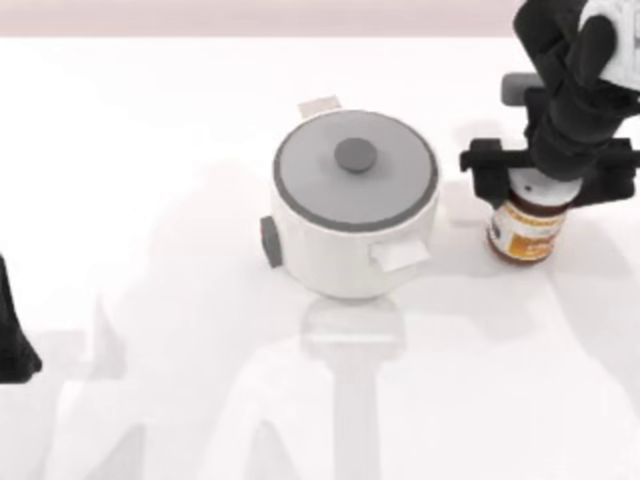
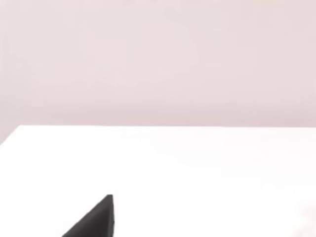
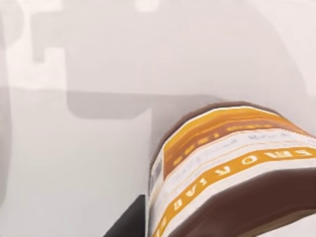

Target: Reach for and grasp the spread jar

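Top view, jar place: the spread jar [image 1: 527, 232] stands on the table [image 1: 150, 200] at the right side, at about 3 o'clock from the white pot [image 1: 352, 205] and apart from it.
Top view, right gripper: the right gripper [image 1: 545, 172] sits directly above the jar's lid end, its dark crossbar spanning wider than the jar; the jar's label shows just below it, toward 6 o'clock.
Top view, jar axis: the jar looks upright, its long axis running up toward the wrist, so the hand lies along that axis and not off to a side.
Top view, grip state: the fingers are hidden under the gripper body; I cannot tell whether they have closed on the jar.
Top view, left arm: only a dark edge of the left arm [image 1: 14, 340] shows at 9 o'clock, well apart from the jar; the right arm is clearly the nearer.
Left wrist view: bare table, pale wall and one dark finger tip [image 2: 96, 219]; no jar, and the gap cannot be read.
Right wrist view: the orange-and-white label shows at the lower right of the frame, very close to the camera; a dark finger part [image 3: 126, 222] lies just beside the jar wall.
Judgement: what matters next is whether the fingers straddle the jar evenly across its round body.
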### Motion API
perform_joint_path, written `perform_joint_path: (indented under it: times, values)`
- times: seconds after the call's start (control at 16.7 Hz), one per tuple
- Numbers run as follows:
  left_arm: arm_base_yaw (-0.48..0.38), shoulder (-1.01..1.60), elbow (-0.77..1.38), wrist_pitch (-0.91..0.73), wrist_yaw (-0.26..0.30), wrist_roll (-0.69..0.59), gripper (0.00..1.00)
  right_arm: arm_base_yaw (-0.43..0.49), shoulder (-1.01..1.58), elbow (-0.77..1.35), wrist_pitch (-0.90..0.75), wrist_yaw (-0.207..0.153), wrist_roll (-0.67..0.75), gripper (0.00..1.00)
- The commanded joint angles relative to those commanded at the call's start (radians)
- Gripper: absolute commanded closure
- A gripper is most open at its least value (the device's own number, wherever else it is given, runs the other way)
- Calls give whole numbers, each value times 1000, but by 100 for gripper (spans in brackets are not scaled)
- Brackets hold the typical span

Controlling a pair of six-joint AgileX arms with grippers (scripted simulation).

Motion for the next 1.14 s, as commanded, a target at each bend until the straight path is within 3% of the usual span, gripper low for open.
perform_joint_path:
  times: [0.78, 1.14]
  values:
    - [0, 0, 0, 0, 0, 0, 0, 0, 0, 0, 0, 0, 0, 2]
    - [0, 0, 0, 0, 0, 0, 0, 0, 0, 0, 0, 0, 0, 0]
